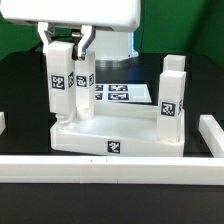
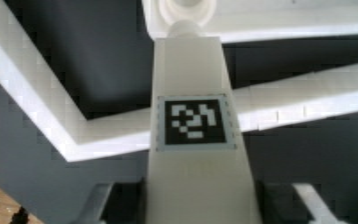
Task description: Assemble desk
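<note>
While the large white plastic rectangular desk top [image 1: 115,135] lies flat on the black table [image 1: 20,85] with its raised rim up, the two-finger gripper [image 1: 68,45] holds a white square-section leg [image 1: 60,85] upright over the corner socket at the exterior view's left. The jaws stand partly closed, one finger on each side of the leg's upper end. A second white leg [image 1: 85,88] stands behind the held one, at the top's back left corner, with a gap between them. Two further white legs [image 1: 170,95] stand upright at the top's far end, towards the exterior view's right, one behind the other.

Behind the top lies the flat white marker board [image 1: 120,93], partly covered by the legs. Long white L-shaped border rails [image 1: 100,168] run along the near edge and up both sides.

The held leg's foot is not yet seated in the socket, but hangs just above it. The arm is cut off by the upper edge. The wrist view shows the held leg [image 2: 197,120] with its black-and-white tag [image 2: 197,120] filling the centre, blurred; the fingertips [image 2: 123,200] are barely visible.
</note>
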Controlling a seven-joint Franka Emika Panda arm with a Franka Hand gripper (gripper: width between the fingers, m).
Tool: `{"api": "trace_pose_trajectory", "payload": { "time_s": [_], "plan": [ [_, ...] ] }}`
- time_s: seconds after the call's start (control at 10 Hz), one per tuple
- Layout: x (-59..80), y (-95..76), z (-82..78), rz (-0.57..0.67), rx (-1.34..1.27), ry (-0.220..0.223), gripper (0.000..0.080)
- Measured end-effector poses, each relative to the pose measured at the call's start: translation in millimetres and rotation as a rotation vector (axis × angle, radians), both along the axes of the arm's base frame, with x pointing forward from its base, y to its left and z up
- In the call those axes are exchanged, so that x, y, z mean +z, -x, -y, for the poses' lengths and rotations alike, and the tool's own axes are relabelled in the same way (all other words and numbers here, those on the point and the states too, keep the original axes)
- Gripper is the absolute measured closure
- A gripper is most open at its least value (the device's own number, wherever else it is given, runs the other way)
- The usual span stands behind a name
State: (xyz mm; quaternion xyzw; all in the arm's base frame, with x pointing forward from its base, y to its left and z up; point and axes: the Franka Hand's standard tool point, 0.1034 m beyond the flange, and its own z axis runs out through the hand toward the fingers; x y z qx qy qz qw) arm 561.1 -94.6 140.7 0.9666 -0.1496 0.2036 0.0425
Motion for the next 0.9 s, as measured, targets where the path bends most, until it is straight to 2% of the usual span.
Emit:
{"api": "trace_pose_trajectory", "payload": {
  "time_s": [0.4, 0.9],
  "plan": [
    [-8.0, 9.8, -0.6, -0.018, -0.001, 0.000, 0.0509],
    [-8.6, 3.8, -3.1, 0.000, 0.008, 0.012, 0.0509]
  ]
}}
